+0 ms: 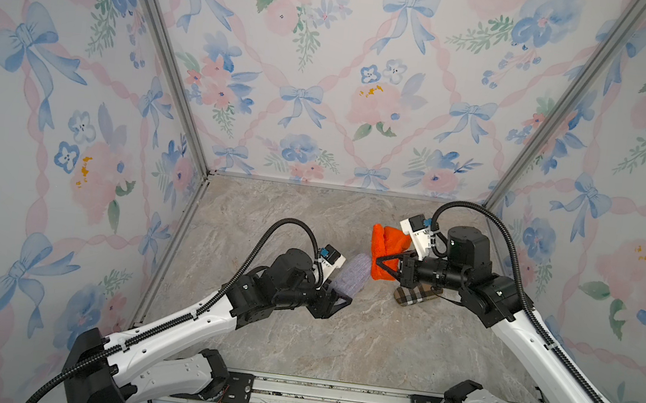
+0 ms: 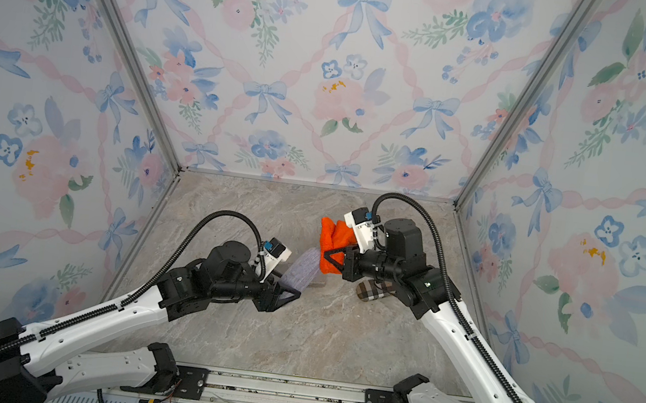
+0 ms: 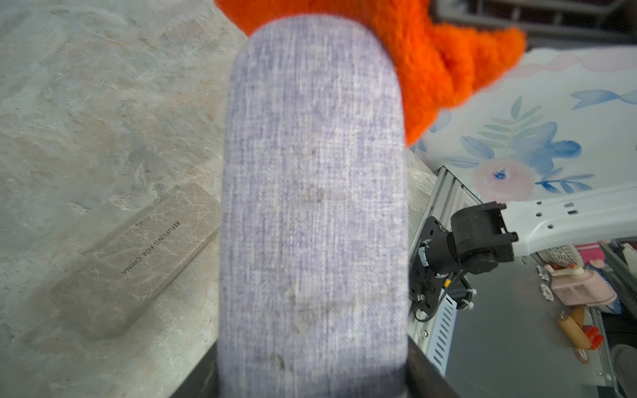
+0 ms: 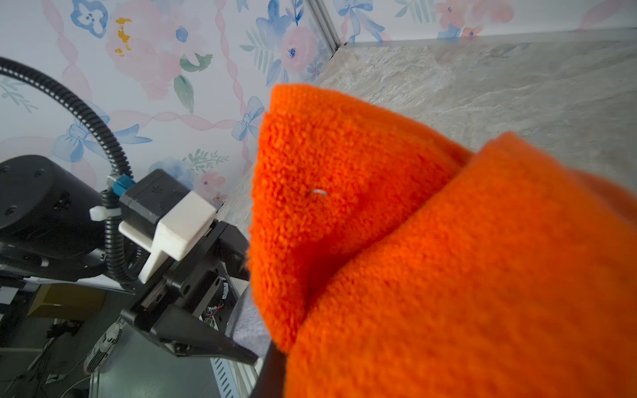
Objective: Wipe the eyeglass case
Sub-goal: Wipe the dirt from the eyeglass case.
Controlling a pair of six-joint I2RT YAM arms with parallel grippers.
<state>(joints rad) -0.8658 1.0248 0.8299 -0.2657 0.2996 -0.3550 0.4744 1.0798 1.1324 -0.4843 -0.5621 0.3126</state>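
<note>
The eyeglass case [image 1: 352,273] [image 2: 301,269] is a lavender woven-fabric case, held tilted above the table. My left gripper [image 1: 343,299] [image 2: 293,293] is shut on its near end. The case [image 3: 313,206] fills the middle of the left wrist view between the dark jaws. My right gripper [image 1: 379,261] [image 2: 327,255] is shut on a bunched orange cloth [image 1: 385,239] [image 2: 336,233] [image 4: 448,258]. The cloth [image 3: 431,62] sits right at the case's far rounded tip; I cannot tell whether they touch.
A plaid case [image 1: 412,295] [image 2: 375,290] lies on the marble table under my right arm. A flat stone-patterned case [image 3: 138,262] with printed lettering lies on the table below the lavender one. Floral walls enclose three sides; the arm rail [image 1: 331,396] runs along the front.
</note>
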